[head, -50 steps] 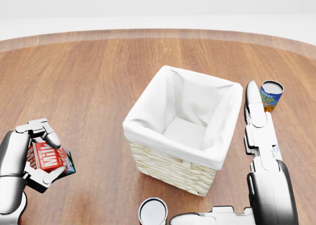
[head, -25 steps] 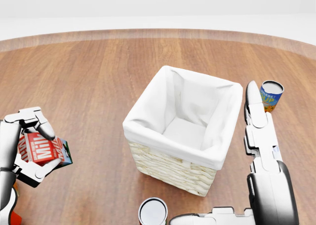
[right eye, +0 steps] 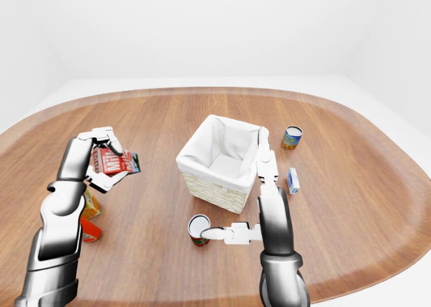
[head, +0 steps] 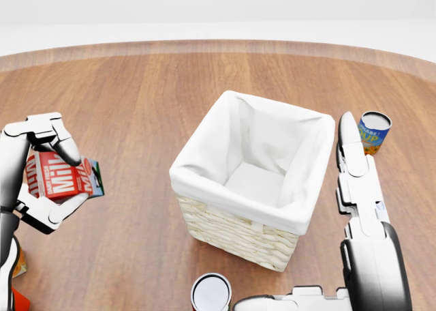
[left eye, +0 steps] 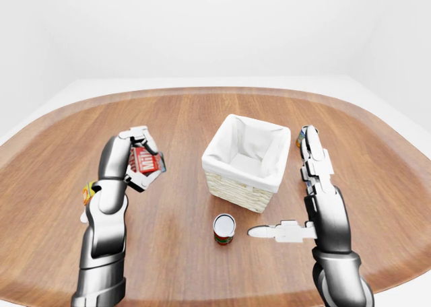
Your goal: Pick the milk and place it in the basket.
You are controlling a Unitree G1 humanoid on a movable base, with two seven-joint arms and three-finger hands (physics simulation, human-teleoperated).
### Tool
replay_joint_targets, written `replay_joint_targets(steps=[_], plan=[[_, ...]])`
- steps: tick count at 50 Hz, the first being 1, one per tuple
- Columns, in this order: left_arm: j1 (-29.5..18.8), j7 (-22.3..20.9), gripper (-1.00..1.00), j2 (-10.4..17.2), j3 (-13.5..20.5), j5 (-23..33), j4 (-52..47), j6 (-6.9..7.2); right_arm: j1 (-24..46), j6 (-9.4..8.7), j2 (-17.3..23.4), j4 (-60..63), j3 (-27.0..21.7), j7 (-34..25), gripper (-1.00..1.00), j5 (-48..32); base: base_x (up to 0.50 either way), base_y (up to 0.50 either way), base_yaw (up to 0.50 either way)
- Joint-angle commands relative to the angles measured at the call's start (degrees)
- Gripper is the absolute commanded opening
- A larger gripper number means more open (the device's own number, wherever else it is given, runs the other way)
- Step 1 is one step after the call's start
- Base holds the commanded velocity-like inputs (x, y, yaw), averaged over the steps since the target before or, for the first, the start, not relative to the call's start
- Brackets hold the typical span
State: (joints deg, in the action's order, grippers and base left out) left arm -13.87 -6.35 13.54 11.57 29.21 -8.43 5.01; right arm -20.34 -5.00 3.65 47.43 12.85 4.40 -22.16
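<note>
The milk (head: 60, 177) is a red carton with white lettering, held off the table at the left of the head view. My left hand (head: 68, 178) is shut on it, fingers over its top and thumb under it. The basket (head: 204, 185) is wicker with a white cloth lining and stands in the middle of the table, to the right of the milk; nothing shows inside it. My right hand (left eye: 289, 186) is open beside the basket's right wall, its fingers (head: 351, 147) stretched flat and its thumb pointing left below the basket.
A blue and yellow can (head: 373, 132) stands right of the basket. A red can with a white lid (head: 211, 292) sits below it. A small blue and white carton (right eye: 292, 180) lies further right. Orange and red packs (right eye: 87, 216) sit under my left arm.
My left hand has lifted the milk upward in the head view and tilted it a little. The right hand, the basket and the cans have not moved.
</note>
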Motion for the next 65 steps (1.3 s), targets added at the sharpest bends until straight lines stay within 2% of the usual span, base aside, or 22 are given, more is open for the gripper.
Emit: replay_joint_targets(steps=[1,10,19,23,40,65], plan=[[-3.4,-5.5,-1.0,0.6,-0.3,1.0,-5.1,-0.01,0.0,0.0,0.0,-0.1,-0.1,-0.1,1.0,0.2,0.0,0.0,0.0],[-6.9,-6.5,-1.0,1.2,-1.0,1.9,-5.6,-0.01,-0.1,0.0,0.0,-0.3,-0.1,0.0,1.0,0.2,0.0,0.0,0.0],[-12.7,-6.8,-1.0,2.7,-1.5,1.4,-1.5,-0.01,-0.1,0.0,0.0,-0.8,-0.3,0.0,1.0,0.3,0.0,0.0,0.0],[-13.5,-7.2,-1.0,2.6,-2.1,1.7,-2.2,-0.01,0.0,0.0,-0.1,-0.9,-0.4,-0.1,1.0,0.4,0.0,0.0,0.0],[-15.7,-8.2,-1.0,0.4,-4.9,4.0,-2.3,-0.01,-0.1,0.0,0.0,-1.2,0.0,0.1,1.0,0.2,0.0,0.0,0.0],[-17.7,-11.5,-1.0,-5.0,-9.8,10.1,-6.5,-0.01,0.1,0.0,0.0,-1.0,-0.2,-0.1,1.0,0.4,0.0,0.0,0.0]])
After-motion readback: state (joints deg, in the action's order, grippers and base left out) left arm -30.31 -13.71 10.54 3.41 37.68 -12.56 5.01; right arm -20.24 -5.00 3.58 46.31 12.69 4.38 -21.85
